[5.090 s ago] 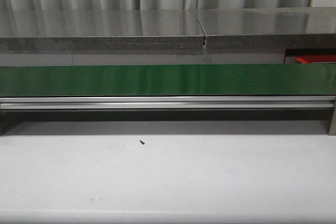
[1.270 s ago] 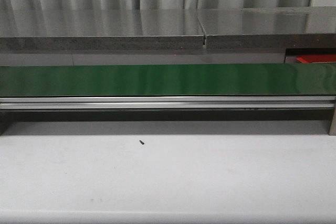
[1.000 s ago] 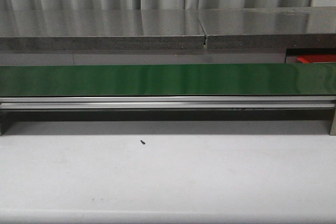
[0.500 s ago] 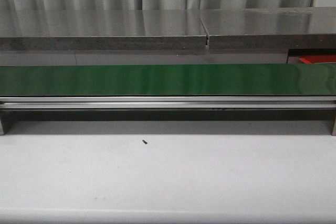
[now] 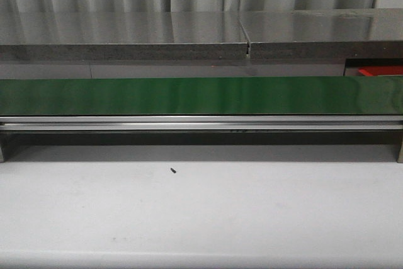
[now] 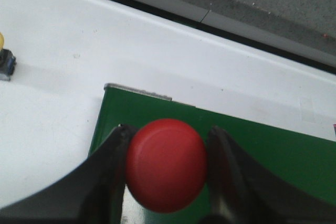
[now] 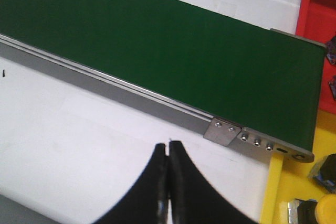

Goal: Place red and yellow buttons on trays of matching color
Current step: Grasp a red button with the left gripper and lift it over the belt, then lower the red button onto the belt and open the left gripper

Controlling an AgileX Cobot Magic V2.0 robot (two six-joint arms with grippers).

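In the left wrist view my left gripper (image 6: 169,130) is shut on a round red button (image 6: 165,165), one black finger on each side. It holds the button above the end of the green conveyor belt (image 6: 262,145). A yellow button (image 6: 4,61) on a grey base stands on the white table at that view's edge. In the right wrist view my right gripper (image 7: 168,145) is shut and empty over the white table. Beyond the belt's end there is a yellow tray (image 7: 270,192) with a yellow button (image 7: 326,208) in it, and a red tray (image 7: 316,14). Neither gripper shows in the front view.
The green belt (image 5: 201,96) with its aluminium rail (image 5: 201,123) crosses the front view, with a grey shelf (image 5: 126,36) behind it. The red tray (image 5: 378,70) shows at the far right. A small black speck (image 5: 172,170) lies on the white table.
The front view has shifted a few pixels sideways. No arm or button has entered it.
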